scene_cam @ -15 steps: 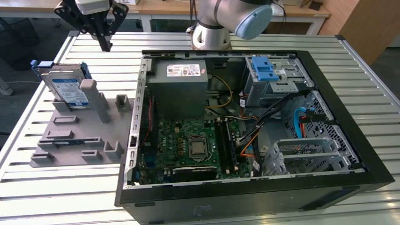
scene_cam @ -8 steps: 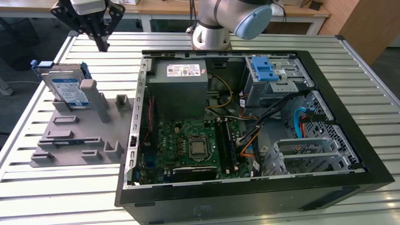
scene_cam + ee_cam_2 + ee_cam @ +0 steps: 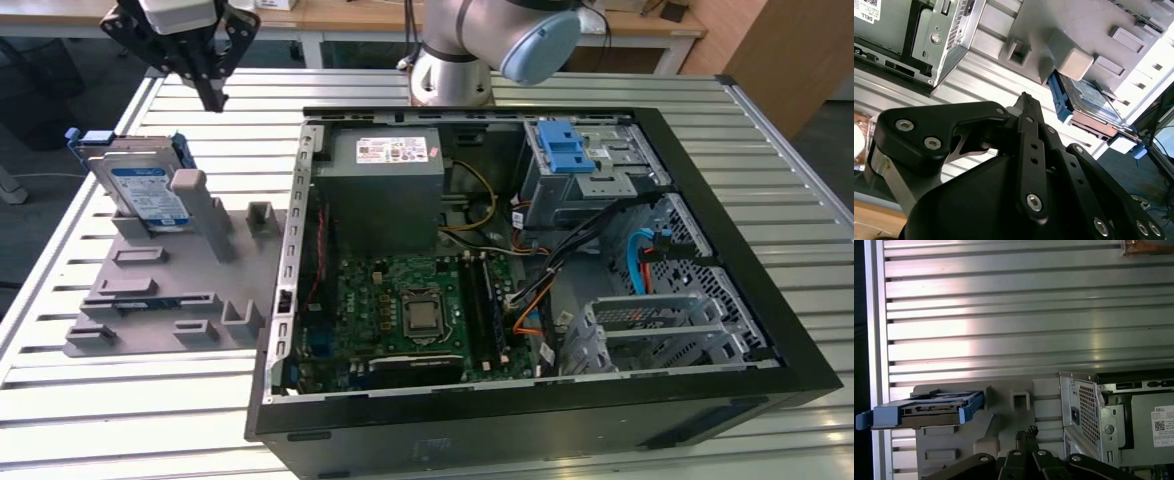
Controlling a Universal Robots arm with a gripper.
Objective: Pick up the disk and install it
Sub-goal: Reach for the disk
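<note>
The disk point(image 3: 143, 188) is a silver-grey drive with a white-and-blue label and blue rails. It stands on edge, leaning in a slot at the far end of the grey fixture point(image 3: 160, 290) on the exterior view's left. Both wrist views show the disk point(image 3: 1089, 100) point(image 3: 929, 409) in that holder. My gripper point(image 3: 212, 100) hangs in the air above the table, behind and slightly to the exterior view's right of the disk, apart from it. Its fingers point(image 3: 1026, 107) point(image 3: 1026, 435) meet at a point, shut on nothing.
An open computer case point(image 3: 747, 330) lies on the slatted metal table point(image 3: 801, 180), with the motherboard, a grey power supply point(image 3: 387, 185) and a drive cage with a blue latch bracket point(image 3: 567, 150) inside. The arm's base point(image 3: 451, 75) stands behind the case.
</note>
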